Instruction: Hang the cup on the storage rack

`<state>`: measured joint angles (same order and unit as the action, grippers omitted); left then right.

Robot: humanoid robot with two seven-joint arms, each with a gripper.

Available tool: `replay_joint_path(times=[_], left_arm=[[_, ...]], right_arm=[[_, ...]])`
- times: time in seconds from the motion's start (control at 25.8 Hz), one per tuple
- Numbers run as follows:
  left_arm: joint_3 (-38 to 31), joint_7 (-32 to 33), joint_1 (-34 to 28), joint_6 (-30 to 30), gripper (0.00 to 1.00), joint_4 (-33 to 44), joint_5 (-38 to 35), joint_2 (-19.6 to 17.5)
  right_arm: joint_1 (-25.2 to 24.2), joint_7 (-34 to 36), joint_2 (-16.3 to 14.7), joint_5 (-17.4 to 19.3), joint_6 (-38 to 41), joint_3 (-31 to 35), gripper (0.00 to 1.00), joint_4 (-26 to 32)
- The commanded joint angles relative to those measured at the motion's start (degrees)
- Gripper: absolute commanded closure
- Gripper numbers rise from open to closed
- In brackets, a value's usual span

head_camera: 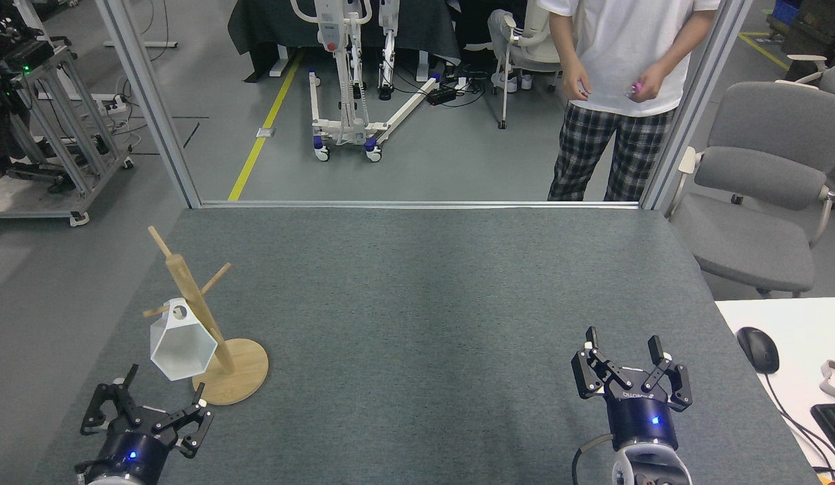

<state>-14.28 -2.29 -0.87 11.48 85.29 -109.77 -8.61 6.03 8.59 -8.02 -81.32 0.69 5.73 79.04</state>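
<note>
The white faceted cup hangs on a peg of the light wooden storage rack at the table's left, tilted with its hexagonal rim facing down toward me and its small round hole near the post. My left gripper is open just below and in front of the cup, apart from it and holding nothing. Over the table's front right, my right gripper is open and empty.
The grey felt table spreads between the grippers. A person in a white shirt and plaid trousers stands beyond the far edge. A grey chair and a white desk with a mouse sit at the right.
</note>
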Motion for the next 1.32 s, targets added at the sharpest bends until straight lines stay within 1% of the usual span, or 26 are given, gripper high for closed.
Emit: replay_joint_path(times=[0.0, 0.16, 0.19, 0.27, 0.35, 0.47, 0.54, 0.62, 0.7, 0.78, 0.85, 0.93, 1.05, 1.16, 1.28], left_arm=[[-0.22, -2.1, -2.82, 0.64, 0.01, 0.23, 0.0, 0.0], [0.39, -7.37, -7.13, 2.23, 0.01, 2.42, 0.17, 0.26], [0.83, -8.69, -7.92, 3.37, 0.01, 3.48, 0.17, 1.05], [2.5, -9.84, -8.71, 6.44, 0.01, 5.76, 0.17, 4.04], [3.73, -9.84, -8.8, 8.64, 0.01, 7.52, 0.26, 6.94], [9.27, -9.22, -7.13, 9.35, 0.01, 8.4, 0.17, 11.51], [13.31, -8.52, -4.67, 8.73, 0.01, 8.14, 0.0, 13.45], [16.48, -6.32, -2.73, 7.24, 0.01, 7.08, -0.18, 15.12], [21.04, -3.86, 0.25, 3.63, 0.01, 5.33, -0.09, 15.47], [24.91, -2.02, 3.68, -0.94, 0.01, 2.43, -0.09, 15.64], [27.55, -0.78, 6.67, -4.1, 0.01, -0.3, 0.09, 15.82], [28.6, 0.53, 9.75, -6.12, 0.01, -2.76, 0.26, 16.26], [28.69, 0.71, 13.0, -8.23, 0.01, -6.1, 1.23, 16.35], [28.16, 0.71, 15.02, -8.94, 0.01, -8.12, 4.22, 16.35], [27.9, 0.62, 15.9, -8.76, 0.01, -8.12, 7.38, 16.17]], right_arm=[[0.65, -0.07, -0.07, -0.07, 0.27, -0.2, 0.01, 0.24], [1.0, -0.33, -0.07, -0.07, 1.06, -0.46, 0.01, 1.21], [1.0, -0.51, -0.07, -0.16, 2.12, -0.46, 0.01, 1.65], [0.83, -2.44, -0.07, -0.33, 4.23, -0.46, 0.01, 2.7], [0.65, -4.81, 0.11, -0.33, 4.67, -0.46, 0.01, 4.64], [0.21, -6.04, 0.9, -0.6, 4.23, -0.72, 0.01, 6.04], [-0.23, -5.69, 1.6, -1.74, 3.88, -1.16, 0.01, 6.04], [-0.41, -5.34, 2.66, -4.03, 2.82, -1.16, 0.01, 6.04], [-0.49, -4.38, 3.8, -5.69, 0.19, -1.16, 0.01, 5.95], [-0.49, -3.76, 4.06, -5.96, -2.72, -1.16, 0.01, 5.95], [-0.41, -3.67, 3.89, -5.96, -3.42, -1.16, 0.01, 5.6], [-0.32, -3.67, 3.89, -5.96, -3.68, -1.16, 0.01, 5.25], [-0.32, -3.58, 3.89, -5.96, -3.59, -1.16, 0.01, 5.16], [-0.23, -3.5, 3.97, -5.96, -3.59, -1.07, 0.01, 5.16], [-0.05, -3.58, 3.18, -5.96, -3.42, -1.07, 0.01, 5.08]])
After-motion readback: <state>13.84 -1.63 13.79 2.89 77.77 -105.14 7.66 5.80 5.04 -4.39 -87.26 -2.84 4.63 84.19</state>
